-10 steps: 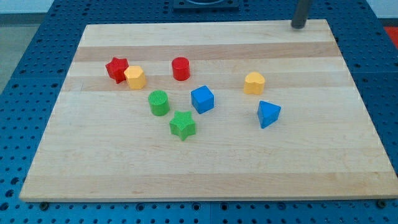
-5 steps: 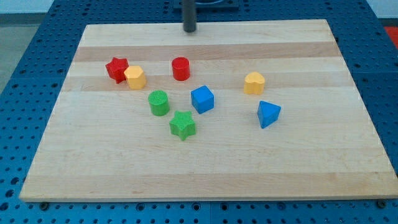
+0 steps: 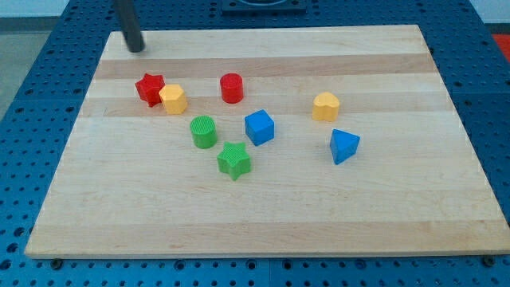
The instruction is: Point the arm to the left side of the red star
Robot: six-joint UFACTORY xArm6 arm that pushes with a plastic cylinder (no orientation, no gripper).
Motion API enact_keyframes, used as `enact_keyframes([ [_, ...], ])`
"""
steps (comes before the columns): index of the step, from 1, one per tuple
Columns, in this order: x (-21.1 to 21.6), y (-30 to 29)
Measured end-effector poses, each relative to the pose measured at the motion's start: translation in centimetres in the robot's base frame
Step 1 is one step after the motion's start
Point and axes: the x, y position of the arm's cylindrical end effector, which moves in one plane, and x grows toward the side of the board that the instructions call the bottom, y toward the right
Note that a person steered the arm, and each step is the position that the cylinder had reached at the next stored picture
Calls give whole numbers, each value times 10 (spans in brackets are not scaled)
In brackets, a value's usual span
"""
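The red star (image 3: pixel 149 88) lies at the upper left of the wooden board (image 3: pixel 382 215), touching a yellow block (image 3: pixel 173 99) on its right. My tip (image 3: pixel 136 49) is near the board's top left corner, above the red star and a little to its left, apart from every block.
A red cylinder (image 3: pixel 232 88), a green cylinder (image 3: pixel 203 131), a green star (image 3: pixel 233 160) and a blue cube (image 3: pixel 260 127) sit mid-board. A yellow heart-like block (image 3: pixel 325 106) and a blue wedge-shaped block (image 3: pixel 344 146) lie to the right.
My tip has swept left along the board's top edge, from the top right through the top middle to the top left corner. No block has moved.
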Motion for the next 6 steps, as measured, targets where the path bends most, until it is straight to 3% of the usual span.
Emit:
enact_keyframes([
  [3, 175, -2],
  [4, 180, 23],
  [6, 144, 45],
])
